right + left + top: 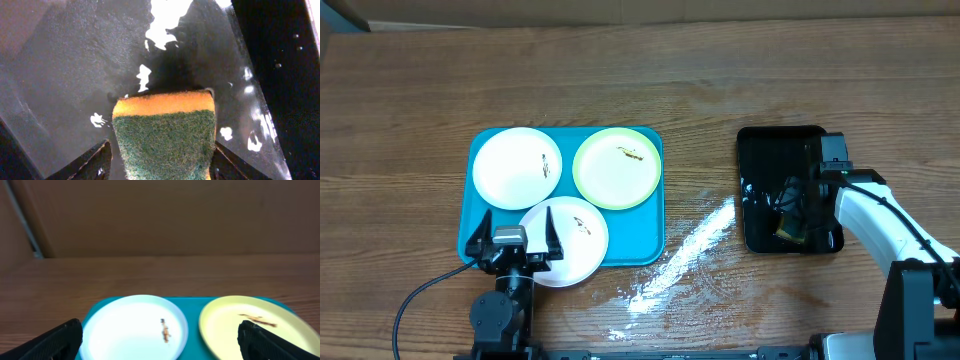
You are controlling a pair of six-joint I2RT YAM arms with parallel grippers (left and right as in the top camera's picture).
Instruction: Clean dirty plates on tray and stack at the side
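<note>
Your left jaws stand wide open at the near edge of the blue tray (648, 240) holding one yellow-green plate (617, 168) and two white plates (516, 167), while your right jaws flank a sponge (165, 140) in the black tray (770, 155), though whether they grip it is unclear.

White right arm (876, 214), black left pincer (516, 225), cable (420, 292).

Left end effector (515, 230) spread wide, right end effector (160, 160) low (grip unclear)
</note>
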